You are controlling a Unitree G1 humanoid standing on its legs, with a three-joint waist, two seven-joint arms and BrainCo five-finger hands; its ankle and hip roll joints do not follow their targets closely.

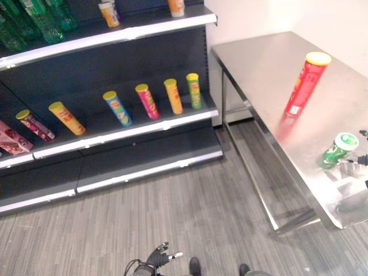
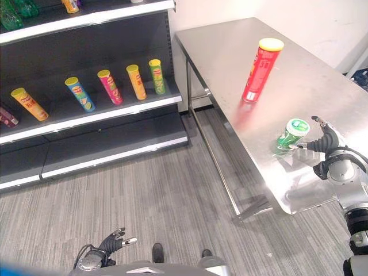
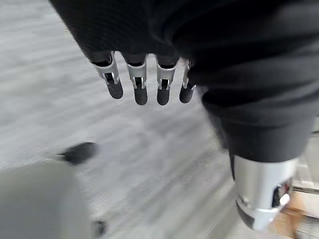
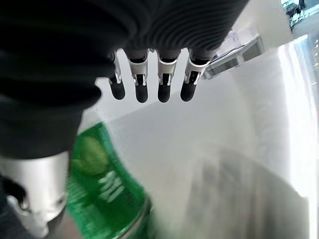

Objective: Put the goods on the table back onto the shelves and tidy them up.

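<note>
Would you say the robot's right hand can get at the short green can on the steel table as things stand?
Probably yes: the right hand is open right beside the short green can, with nothing between them; the tall red tube stands well clear on the steel table.

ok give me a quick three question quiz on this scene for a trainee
1. True or false: the red chip can stands upright on the steel table.
2. Which chip can is nearest the right hand? A) red B) green C) blue
3. Fill in: the left hand hangs low over the ____, fingers relaxed.

Key:
1. True.
2. B, the green chip can sits on the table just beside the hand's open fingers and is not gripped yet.
3. Floor.
</note>
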